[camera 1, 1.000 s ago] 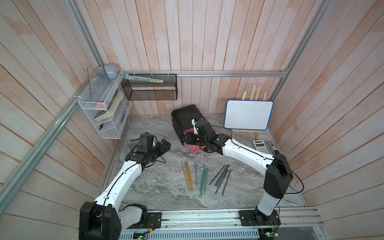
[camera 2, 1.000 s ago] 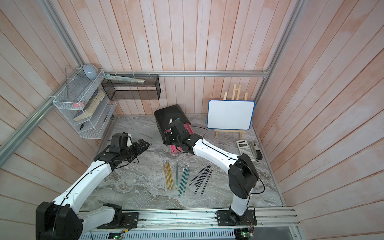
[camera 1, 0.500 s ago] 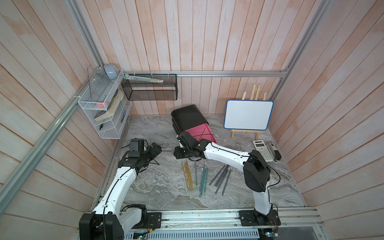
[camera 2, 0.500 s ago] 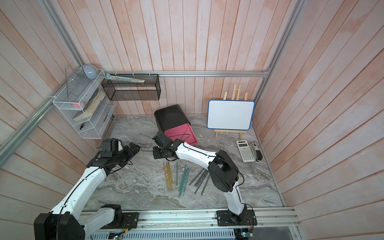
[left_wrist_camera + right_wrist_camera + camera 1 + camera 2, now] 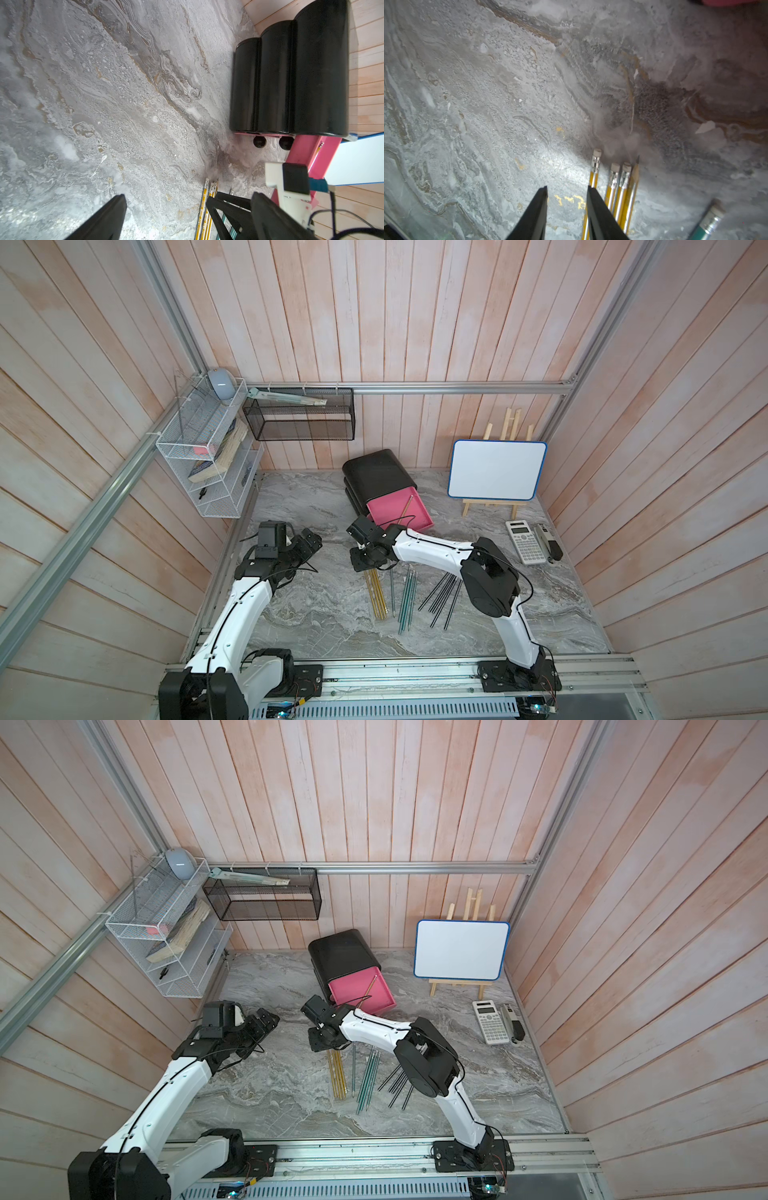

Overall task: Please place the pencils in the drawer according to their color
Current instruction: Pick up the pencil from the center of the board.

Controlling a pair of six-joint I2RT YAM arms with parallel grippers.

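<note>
The black drawer cabinet [image 5: 376,477] [image 5: 340,952] has its top pink drawer [image 5: 386,512] pulled out, and one yellow pencil [image 5: 409,506] lies in it. On the marble, rows of yellow pencils [image 5: 376,593], teal pencils [image 5: 407,599], black pencils [image 5: 442,597] and one separate teal pencil [image 5: 392,591] lie side by side. My right gripper [image 5: 365,566] [image 5: 566,188] is low over the far ends of the yellow pencils [image 5: 618,182]. It is open by a narrow gap, with one finger over the outermost yellow pencil [image 5: 595,170]. My left gripper [image 5: 309,541] [image 5: 188,195] is open and holds nothing, to the left of the pencils.
A whiteboard on an easel [image 5: 496,477] stands at the back right, with a calculator [image 5: 524,541] and a stapler [image 5: 548,541] in front of it. A black mesh basket [image 5: 301,420] and a white wire shelf [image 5: 203,464] hang on the back-left walls.
My right gripper has moved from the pink drawer down to the yellow pencils and its jaws have narrowed. The left arm has drawn back to the left, away from the cabinet.
</note>
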